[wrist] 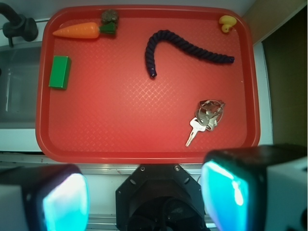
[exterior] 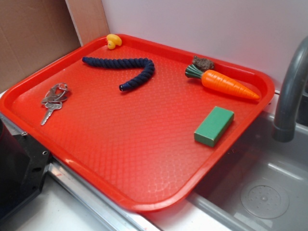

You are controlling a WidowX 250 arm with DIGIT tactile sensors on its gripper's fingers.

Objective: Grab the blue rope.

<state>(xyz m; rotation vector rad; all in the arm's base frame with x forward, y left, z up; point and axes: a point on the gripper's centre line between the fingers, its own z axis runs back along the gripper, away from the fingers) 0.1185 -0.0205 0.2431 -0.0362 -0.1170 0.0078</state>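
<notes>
The blue rope, a dark navy twisted cord bent like a hook, lies on the far half of the red tray. In the wrist view my gripper hangs high above the tray's near edge, over the robot base, well short of the rope. Its two fingers stand wide apart, open, with nothing between them. The gripper does not show in the exterior view.
Also on the tray: an orange toy carrot with a brown lump beside it, a green block, a yellow duck, a bunch of keys. A grey sink with faucet lies right.
</notes>
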